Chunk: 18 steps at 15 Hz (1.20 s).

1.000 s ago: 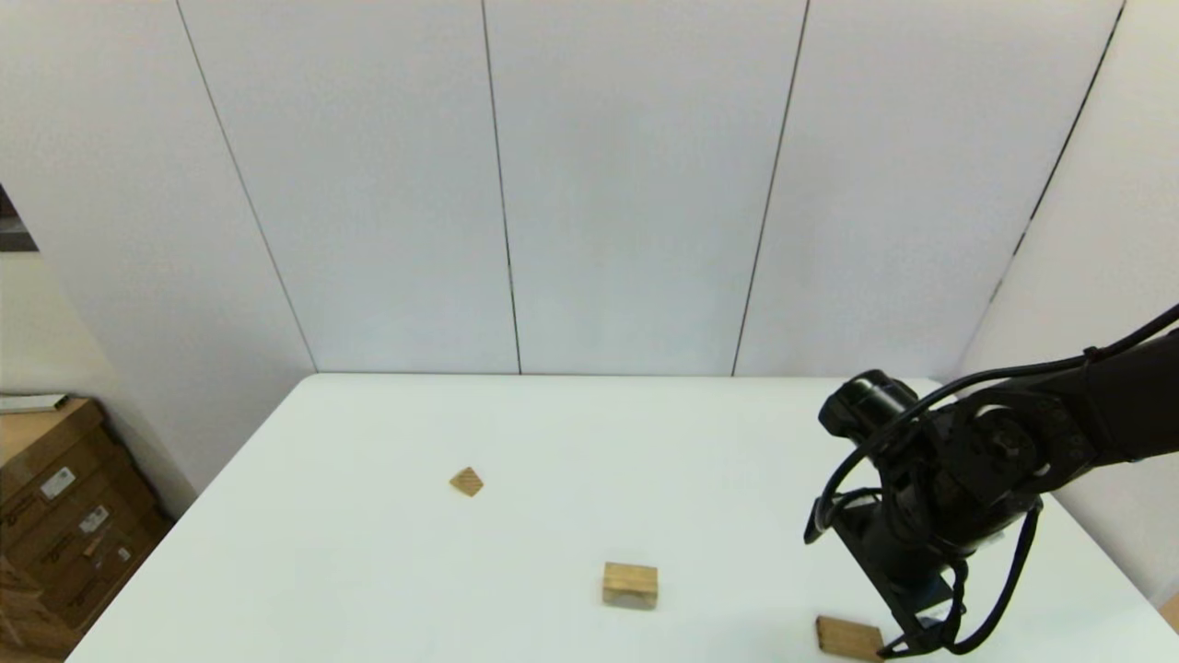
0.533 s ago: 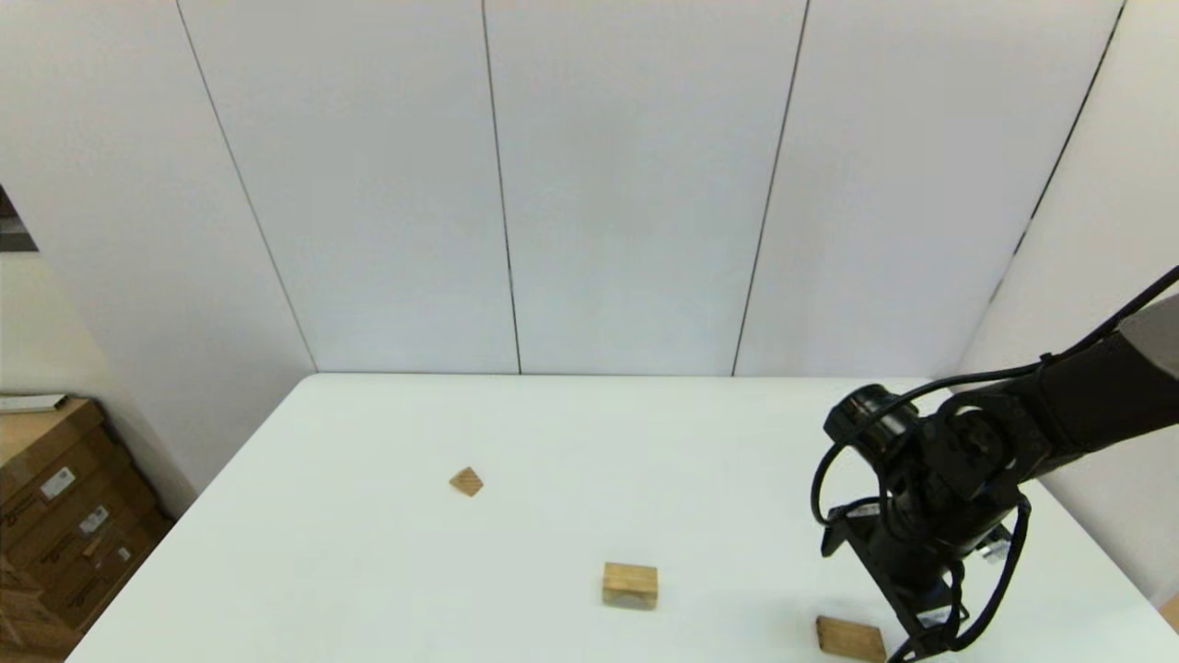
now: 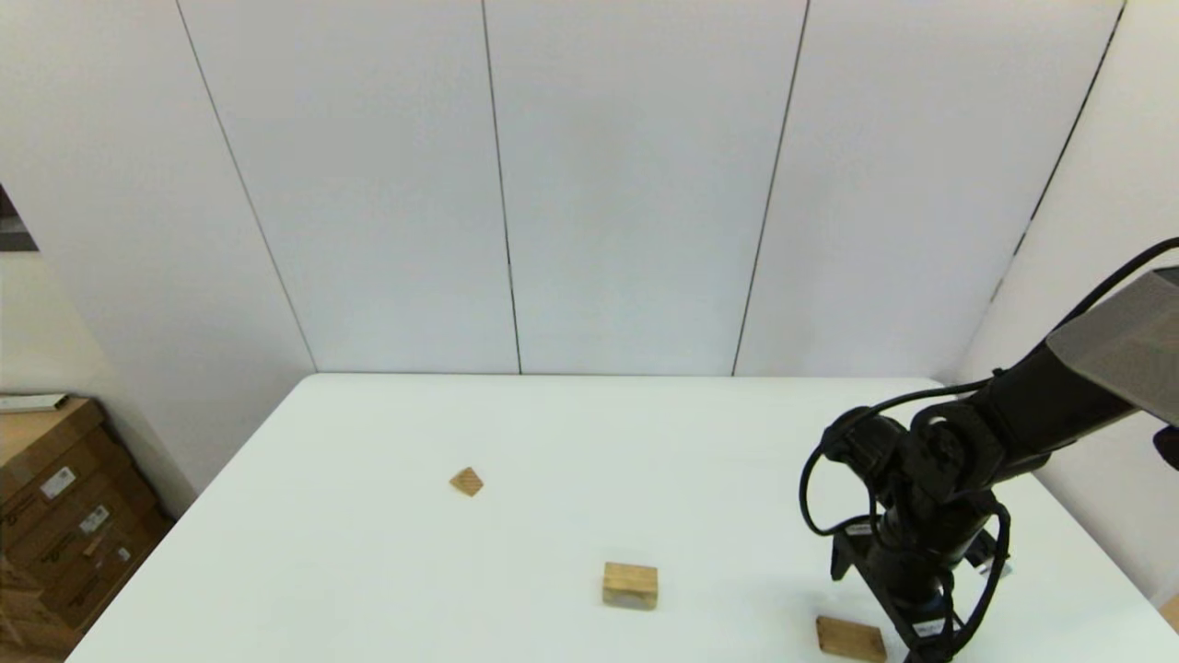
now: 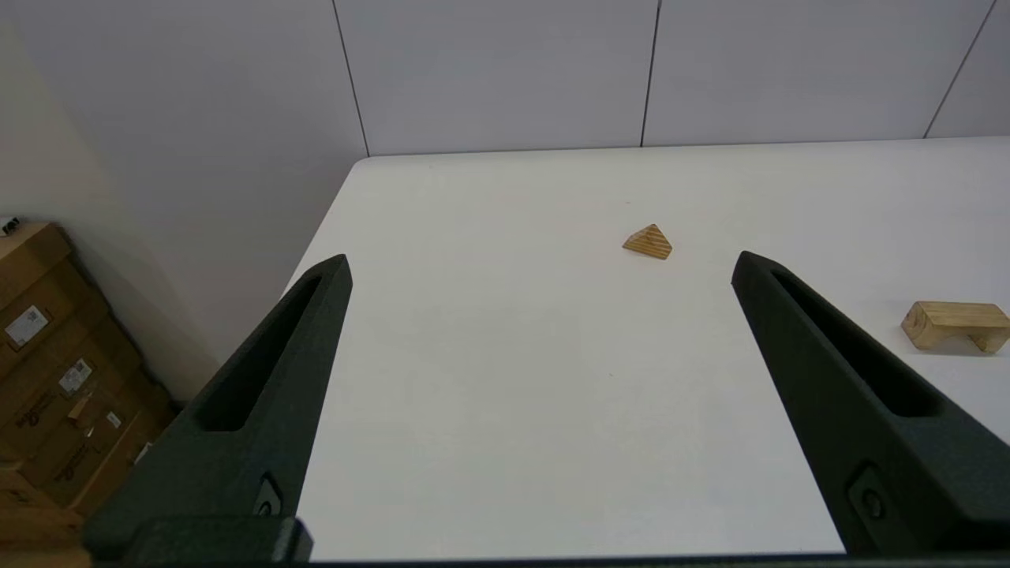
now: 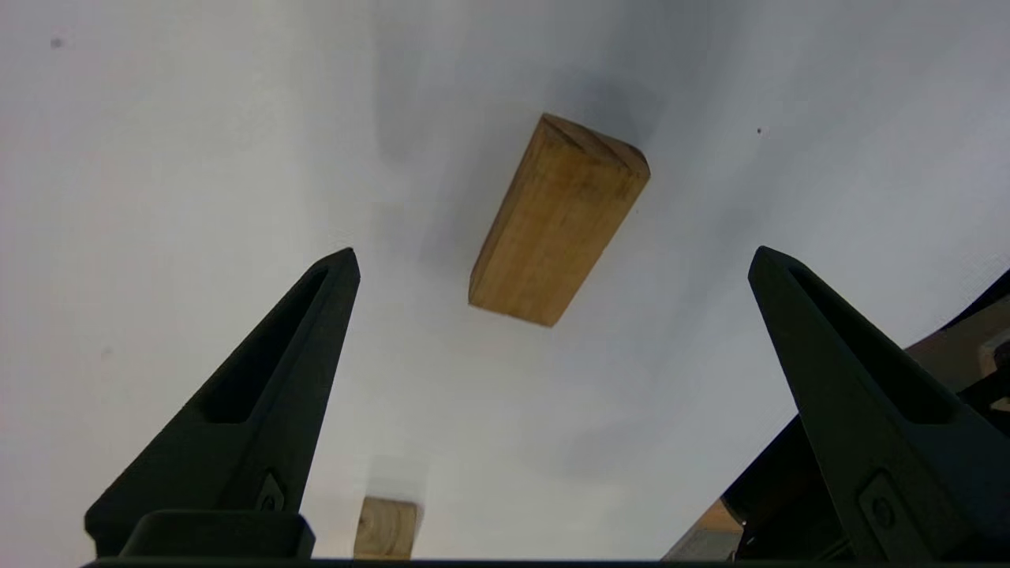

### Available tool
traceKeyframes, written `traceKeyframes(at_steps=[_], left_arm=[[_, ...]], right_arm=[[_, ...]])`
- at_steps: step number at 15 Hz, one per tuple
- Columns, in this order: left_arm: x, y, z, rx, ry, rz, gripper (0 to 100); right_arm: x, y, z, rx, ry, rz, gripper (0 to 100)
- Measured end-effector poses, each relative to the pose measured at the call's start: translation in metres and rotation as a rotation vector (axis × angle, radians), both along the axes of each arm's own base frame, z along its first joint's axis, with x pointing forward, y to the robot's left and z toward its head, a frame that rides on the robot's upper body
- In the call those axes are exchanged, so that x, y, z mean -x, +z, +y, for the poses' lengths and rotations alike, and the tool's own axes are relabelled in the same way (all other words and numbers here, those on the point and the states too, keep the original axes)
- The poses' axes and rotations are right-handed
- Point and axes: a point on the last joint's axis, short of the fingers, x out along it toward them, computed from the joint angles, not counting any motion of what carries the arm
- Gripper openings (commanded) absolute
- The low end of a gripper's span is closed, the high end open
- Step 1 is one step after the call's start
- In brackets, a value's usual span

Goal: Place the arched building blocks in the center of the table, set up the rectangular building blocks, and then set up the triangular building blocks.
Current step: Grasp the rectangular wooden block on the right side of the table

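Swung upright over the past second: right claw [image 5: 552,260], spread and empty, above the slab [image 5: 559,221] at the counter's [image 3: 368,552] near right. Slab's long axis skewed, not yet bracketed by the fingers.

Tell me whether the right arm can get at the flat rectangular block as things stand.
Probably yes. The right gripper hangs over the rectangular block with its fingers wide open, and the block lies flat on the table with nothing beside it. The arched block sits well apart.
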Motion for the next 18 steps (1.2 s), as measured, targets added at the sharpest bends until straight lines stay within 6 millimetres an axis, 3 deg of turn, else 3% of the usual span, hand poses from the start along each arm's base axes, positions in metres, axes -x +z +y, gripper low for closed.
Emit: traceKeyframes(at_steps=[18], left_arm=[[0.000,0.000,0.000,0.000,0.001,0.000,100]], right_arm=[[-0.012,-0.019,0.003,0.004,-0.115,0.033,100]])
